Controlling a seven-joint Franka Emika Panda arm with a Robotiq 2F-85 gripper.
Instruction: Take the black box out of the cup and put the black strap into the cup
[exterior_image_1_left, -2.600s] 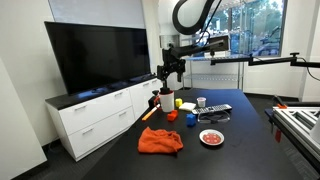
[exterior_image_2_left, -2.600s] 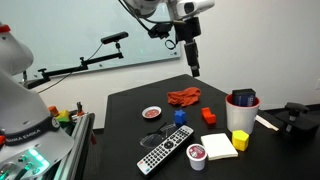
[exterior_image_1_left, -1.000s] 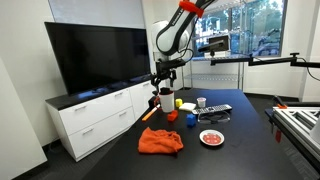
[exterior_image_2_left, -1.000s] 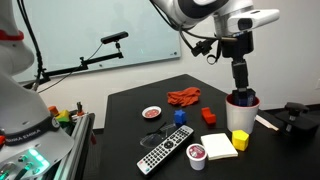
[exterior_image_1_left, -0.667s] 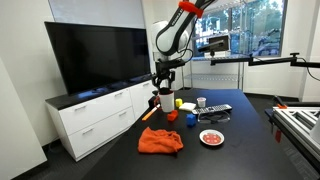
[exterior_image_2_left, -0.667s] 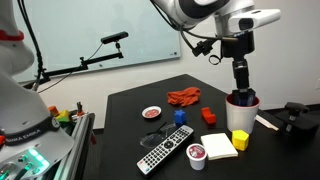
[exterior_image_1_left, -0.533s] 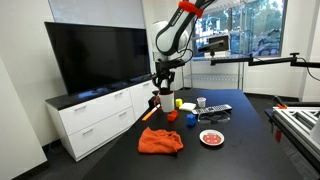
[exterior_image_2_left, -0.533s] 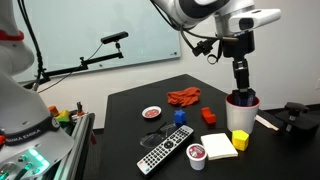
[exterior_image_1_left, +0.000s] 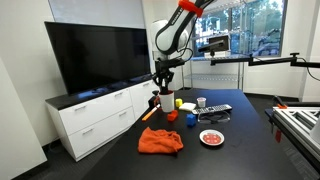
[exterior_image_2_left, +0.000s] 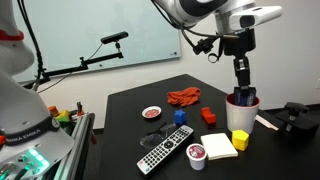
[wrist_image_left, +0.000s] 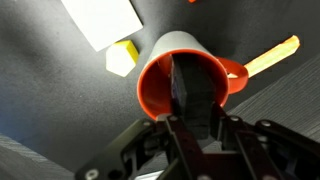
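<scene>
In an exterior view, the gripper (exterior_image_1_left: 164, 90) hangs straight down over the cup (exterior_image_1_left: 166, 101) at the far end of the table (exterior_image_1_left: 240, 150). Its tips are at the rim or just inside. From here the cup looks light and narrow, so a sideways nudge from the arm could tip it over.

In an exterior view from another spot, the gripper (exterior_image_2_left: 242, 95) dips into the reddish top of the cup (exterior_image_2_left: 243, 110), and a yellow block (exterior_image_2_left: 239, 140) sits just beside it. If the cup gets dragged, I'd expect it to knock into that block.

In the wrist view, the black box (wrist_image_left: 192, 92) stands inside the cup (wrist_image_left: 160, 85), leaning on the wall. The fingers (wrist_image_left: 180, 133) straddle it. The gripper (wrist_image_left: 200, 125) has pinched the box. A finger wedged against the cup wall could lift the cup along with the box. A weak hold could let the box slip back in. I can't pick out the strap anywhere.
</scene>
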